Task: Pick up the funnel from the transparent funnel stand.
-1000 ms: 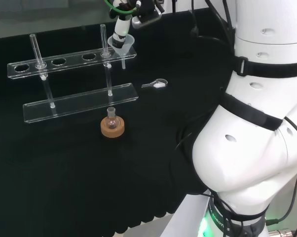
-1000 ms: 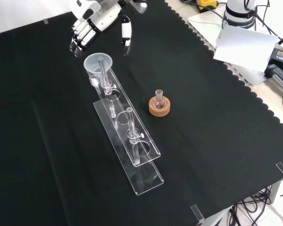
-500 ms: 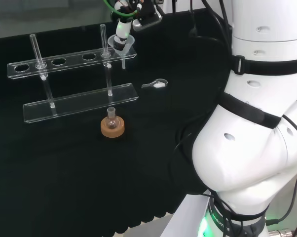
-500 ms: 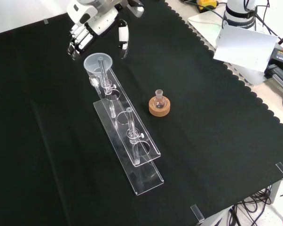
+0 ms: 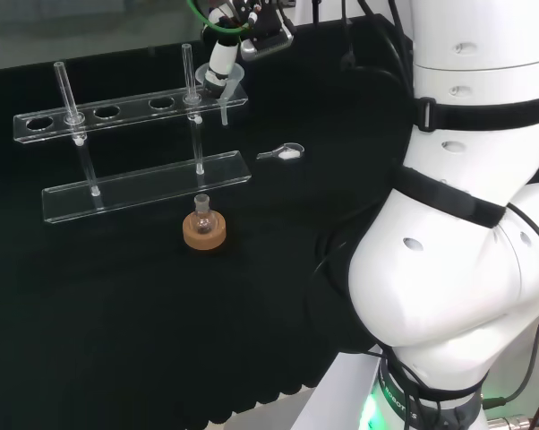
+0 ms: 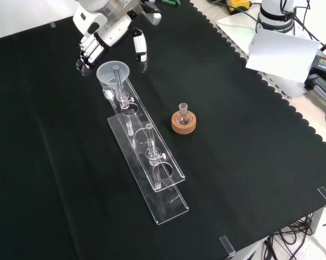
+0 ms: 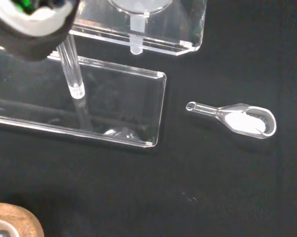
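Note:
The clear funnel (image 6: 112,73) sits in the end hole of the transparent stand (image 6: 164,201), its stem (image 7: 136,32) hanging through the top shelf. In the head view the funnel (image 5: 228,90) is at the stand's (image 5: 117,196) right end. My hand (image 6: 108,30) hovers just beyond and above the funnel, open, with fingers (image 6: 89,52) off one side of the rim and the thumb (image 6: 139,47) off the other. Nothing is held. In the head view the hand (image 5: 223,55) stands right over the funnel's mouth.
A small round flask on a cork ring (image 6: 183,124) stands beside the stand; it is in front of it in the head view (image 5: 203,231). A glass spoon with white powder (image 7: 243,120) lies on the cloth near the stand's end (image 5: 285,153). Two glass rods rise from the stand.
The hand has drifted a little down and to the left in the front view, closing in over the funnel in the head view. The funnel has stayed in the stand.

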### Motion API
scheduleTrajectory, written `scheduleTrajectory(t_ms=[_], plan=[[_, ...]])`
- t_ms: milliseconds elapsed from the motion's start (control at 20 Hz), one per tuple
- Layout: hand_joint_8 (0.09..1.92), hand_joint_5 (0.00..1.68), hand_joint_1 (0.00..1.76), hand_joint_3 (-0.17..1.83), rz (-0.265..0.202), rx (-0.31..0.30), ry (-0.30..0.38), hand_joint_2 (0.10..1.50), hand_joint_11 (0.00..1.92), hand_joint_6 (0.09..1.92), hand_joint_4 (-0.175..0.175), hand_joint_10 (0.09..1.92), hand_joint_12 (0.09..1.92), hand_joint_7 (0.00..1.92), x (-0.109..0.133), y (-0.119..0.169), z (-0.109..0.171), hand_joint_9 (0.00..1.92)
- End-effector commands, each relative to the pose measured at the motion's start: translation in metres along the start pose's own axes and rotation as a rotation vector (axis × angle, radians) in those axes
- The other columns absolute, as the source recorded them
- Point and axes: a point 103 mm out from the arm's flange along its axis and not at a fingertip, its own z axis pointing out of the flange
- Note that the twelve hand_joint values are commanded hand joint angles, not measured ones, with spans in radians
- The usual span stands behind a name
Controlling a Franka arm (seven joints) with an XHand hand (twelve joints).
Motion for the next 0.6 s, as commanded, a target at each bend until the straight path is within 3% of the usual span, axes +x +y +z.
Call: scheduleTrajectory(t_ms=[50,250,600], plan=[[0.09,0.02,0.71,0.47,-0.028,0.041,0.032,0.56,0.14,0.09,0.003,0.87,1.57,0.06,-0.0022,0.006,0.0043,0.01],[0.1,0.0,0.65,0.46,-0.035,0.058,0.041,0.56,0.16,0.09,0.011,0.83,1.55,0.01,-0.0025,0.0092,0.0059,0.0],[0.12,0.0,0.63,0.45,-0.021,0.03,0.03,0.56,0.16,0.09,0.011,0.82,1.55,0.01,-0.001,0.0117,0.0084,0.0]])
